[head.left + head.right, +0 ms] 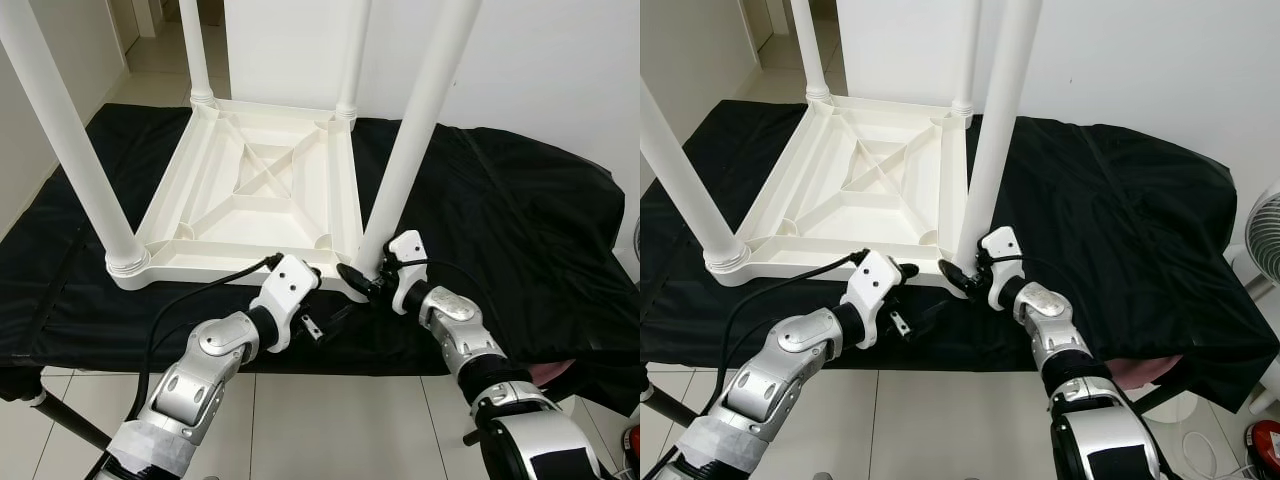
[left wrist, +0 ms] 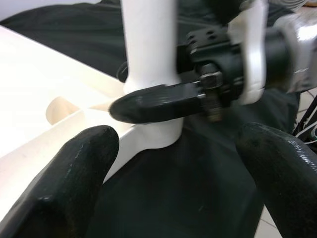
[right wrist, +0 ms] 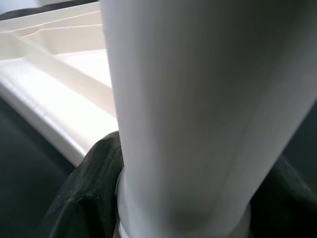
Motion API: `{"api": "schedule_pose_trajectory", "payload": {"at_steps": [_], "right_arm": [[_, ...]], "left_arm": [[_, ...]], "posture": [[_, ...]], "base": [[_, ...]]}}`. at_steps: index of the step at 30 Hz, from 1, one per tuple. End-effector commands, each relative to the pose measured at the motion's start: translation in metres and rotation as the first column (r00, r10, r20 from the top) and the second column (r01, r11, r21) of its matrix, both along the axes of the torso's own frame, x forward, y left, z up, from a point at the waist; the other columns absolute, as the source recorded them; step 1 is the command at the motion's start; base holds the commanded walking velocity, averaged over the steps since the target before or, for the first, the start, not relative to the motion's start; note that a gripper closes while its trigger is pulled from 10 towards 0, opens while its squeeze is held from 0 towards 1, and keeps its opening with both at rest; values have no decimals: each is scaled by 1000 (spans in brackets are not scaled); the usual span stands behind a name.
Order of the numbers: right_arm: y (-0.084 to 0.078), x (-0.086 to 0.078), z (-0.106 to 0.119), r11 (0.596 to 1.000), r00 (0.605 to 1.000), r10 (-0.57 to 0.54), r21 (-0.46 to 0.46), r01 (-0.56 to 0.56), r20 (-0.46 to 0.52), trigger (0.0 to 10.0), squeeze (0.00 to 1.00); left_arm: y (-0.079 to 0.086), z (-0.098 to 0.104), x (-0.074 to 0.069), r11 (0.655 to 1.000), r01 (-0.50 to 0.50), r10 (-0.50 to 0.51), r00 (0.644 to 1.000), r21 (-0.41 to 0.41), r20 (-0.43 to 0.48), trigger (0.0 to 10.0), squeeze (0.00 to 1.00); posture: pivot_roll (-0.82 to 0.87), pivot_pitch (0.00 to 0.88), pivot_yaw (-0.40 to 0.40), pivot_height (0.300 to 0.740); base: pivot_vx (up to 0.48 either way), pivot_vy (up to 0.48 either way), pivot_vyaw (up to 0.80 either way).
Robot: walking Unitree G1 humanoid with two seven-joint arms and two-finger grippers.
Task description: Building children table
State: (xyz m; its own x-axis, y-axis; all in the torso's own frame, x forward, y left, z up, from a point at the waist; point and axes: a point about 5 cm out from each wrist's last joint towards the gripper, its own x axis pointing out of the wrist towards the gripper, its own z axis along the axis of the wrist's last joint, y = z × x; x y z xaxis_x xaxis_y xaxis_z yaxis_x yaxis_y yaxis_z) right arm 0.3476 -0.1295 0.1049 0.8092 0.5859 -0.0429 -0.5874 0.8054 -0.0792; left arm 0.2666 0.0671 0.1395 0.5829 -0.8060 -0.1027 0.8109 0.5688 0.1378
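Eye views: white kids' table (image 1: 255, 190) lies upside down on black cloth (image 1: 520, 230), underside up, four legs pointing up. Near-right leg (image 1: 415, 130) stands upright, leaning slightly. Right gripper (image 1: 365, 280) clamps its base. Left gripper (image 1: 320, 325) spread wide, holding nothing, just beside that corner.

L wrist: fingers (image 2: 74, 183) well apart.

R wrist: leg (image 3: 198, 114) between fingers (image 3: 91, 183).
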Motion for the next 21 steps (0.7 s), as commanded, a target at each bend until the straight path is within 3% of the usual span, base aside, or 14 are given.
{"api": "schedule_pose_trajectory", "payload": {"at_steps": [1,7,8,9,12,14,16,18,21], "right_arm": [[-7,-1,-8,997,996,-83,-4,83,-39,10000,0],[-5,-1,-9,994,993,-107,12,107,-42,10000,0],[3,-6,-12,979,978,-200,34,202,-52,10000,0],[3,-6,-12,979,978,-200,34,202,-52,10000,0],[12,-18,-17,905,906,-417,60,422,-75,10000,0],[12,-20,-19,884,885,-459,61,464,-81,10000,0],[17,-27,-23,834,836,-538,75,547,-110,10000,0],[20,-29,-23,824,826,-552,77,561,-113,10000,0],[30,-32,-22,842,846,-520,98,531,-114,10000,0]], "left_arm": [[-3,-3,-5,999,50,-49,998,2,-26,10000,0],[-3,-3,-5,999,50,-50,998,1,-28,10000,0],[-4,-4,-6,999,53,-53,998,-2,-31,10000,0],[-4,-4,-6,999,53,-53,998,-2,-31,10000,0],[-5,-5,-8,998,59,-59,998,-5,-36,10000,0],[-5,-5,-8,998,59,-59,998,-5,-37,10000,0],[-6,-5,-7,998,58,-58,998,-5,-38,10000,0],[-6,-5,-7,998,58,-58,998,-5,-38,10000,0],[-7,-5,-7,998,58,-59,998,-8,-37,10000,0]], "posture": [[-20,0,-42,740],[-21,0,-45,740],[-28,0,-51,740],[-28,0,-51,740],[-33,0,-57,740],[-33,0,-57,740],[-33,0,-61,740],[-33,0,-61,740],[-33,0,-62,740]], "base": [[0,0,0],[0,0,0],[0,0,0],[0,0,0],[0,0,0],[0,0,0],[0,0,0],[0,0,0],[0,0,0]]}}
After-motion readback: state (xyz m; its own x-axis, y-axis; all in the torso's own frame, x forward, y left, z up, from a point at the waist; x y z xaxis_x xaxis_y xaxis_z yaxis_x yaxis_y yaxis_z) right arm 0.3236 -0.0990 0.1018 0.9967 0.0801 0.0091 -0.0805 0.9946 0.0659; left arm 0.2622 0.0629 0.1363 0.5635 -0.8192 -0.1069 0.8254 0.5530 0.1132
